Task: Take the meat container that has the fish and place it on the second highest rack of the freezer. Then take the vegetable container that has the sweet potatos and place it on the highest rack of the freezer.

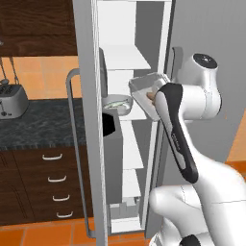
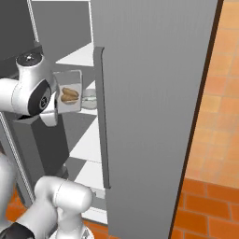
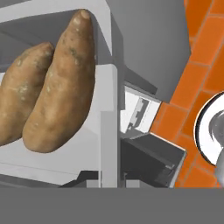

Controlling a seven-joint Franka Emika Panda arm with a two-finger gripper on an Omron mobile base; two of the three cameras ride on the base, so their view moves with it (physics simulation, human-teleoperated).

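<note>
Jaws clamped on the sweet potato container [image 1: 146, 91] — held tilted at the freezer mouth, level with the rack carrying the fish container [image 1: 117, 103]. Top rack [image 1: 126, 60] lies above — lift, then push inward.

You're looking at two brown sweet potatoes [image 3: 48, 83] lying side by side, touching, in a pale grey container [image 3: 105, 127]. To the right, past its edge, orange floor tiles [image 3: 201, 57] and grey freezer surfaces [image 3: 148, 39] show.
</note>
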